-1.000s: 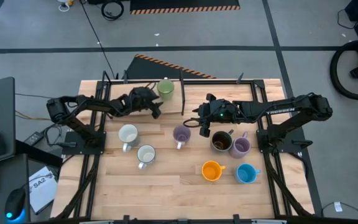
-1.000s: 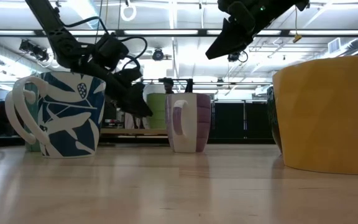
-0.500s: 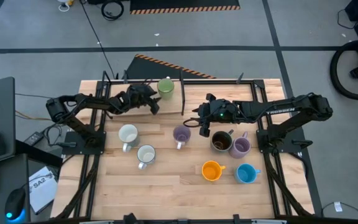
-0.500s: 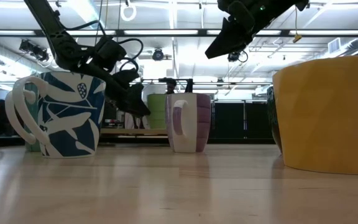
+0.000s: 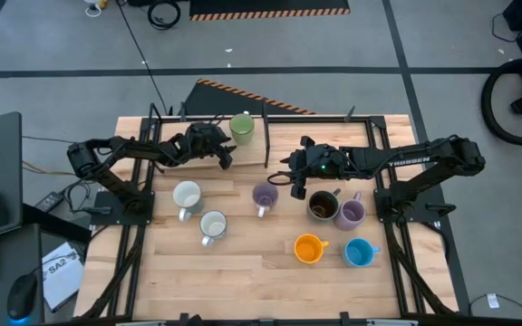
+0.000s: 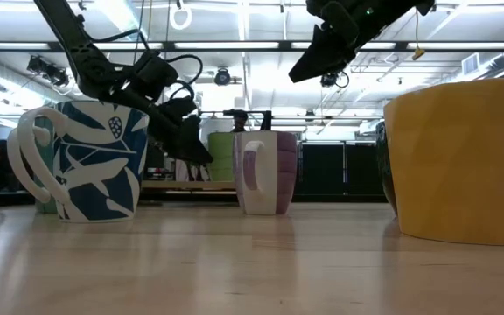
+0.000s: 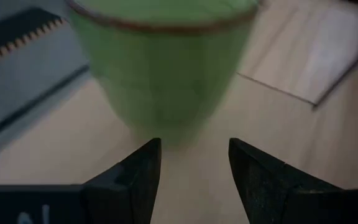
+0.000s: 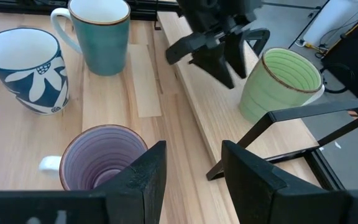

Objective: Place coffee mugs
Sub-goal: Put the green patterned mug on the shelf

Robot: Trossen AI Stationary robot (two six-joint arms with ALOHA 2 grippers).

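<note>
A green mug (image 5: 241,127) stands upright near the table's far edge. My left gripper (image 5: 226,156) is open just short of its near side, fingers low and slanting down at the mug's wall (image 7: 160,68) without touching it. My right gripper (image 5: 295,184) hangs open and high above the table's middle, between a lilac mug (image 5: 264,195) and a dark brown mug (image 5: 323,206), with nothing between its fingers (image 8: 145,180). A second lilac mug (image 5: 352,214) stands beside the brown one.
A teal mug (image 5: 187,196) and a white-and-blue patterned mug (image 5: 213,225) stand left of centre. An orange mug (image 5: 308,248) and a blue mug (image 5: 359,253) stand at the near right. A black frame (image 5: 266,140) rises by the green mug. Bare wood lies along the near edge.
My left gripper has barely moved and stays open. The mugs stand where they were.
</note>
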